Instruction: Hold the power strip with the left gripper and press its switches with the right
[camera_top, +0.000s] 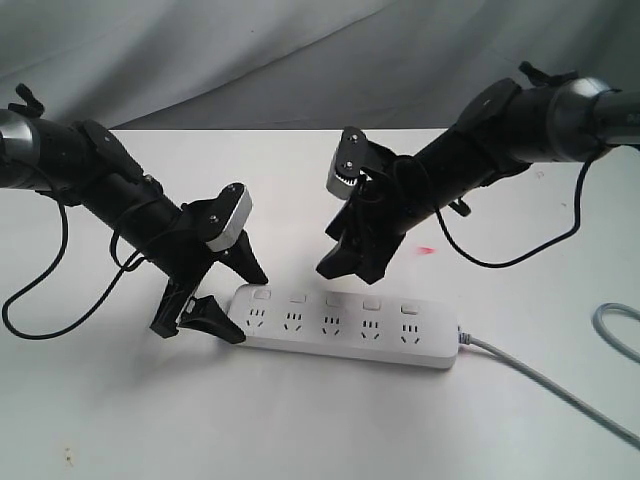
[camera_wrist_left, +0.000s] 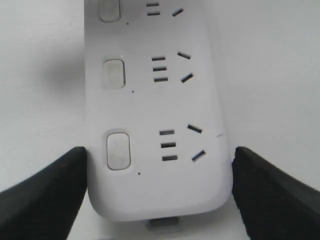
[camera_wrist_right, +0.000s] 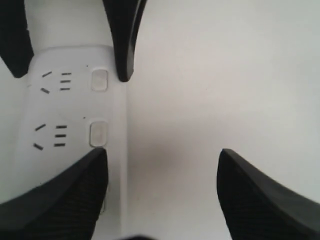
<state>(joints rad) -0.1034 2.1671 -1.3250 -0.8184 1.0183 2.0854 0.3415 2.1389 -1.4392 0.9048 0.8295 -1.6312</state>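
site: robot lab test bench | counter (camera_top: 320, 430): plain white top | backdrop: creased grey cloth (camera_top: 250, 50) draped behind | rig: black jointed left arm (camera_top: 100, 190) and right arm (camera_top: 480, 140), black cables (camera_top: 500, 262) trailing loose | prop: white power strip (camera_top: 345, 325) with grey cord (camera_top: 560, 390)

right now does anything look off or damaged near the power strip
Nothing damaged: the power strip lies flat and whole, the left gripper gripping its end. Only oddity: a red mark on the table behind it.
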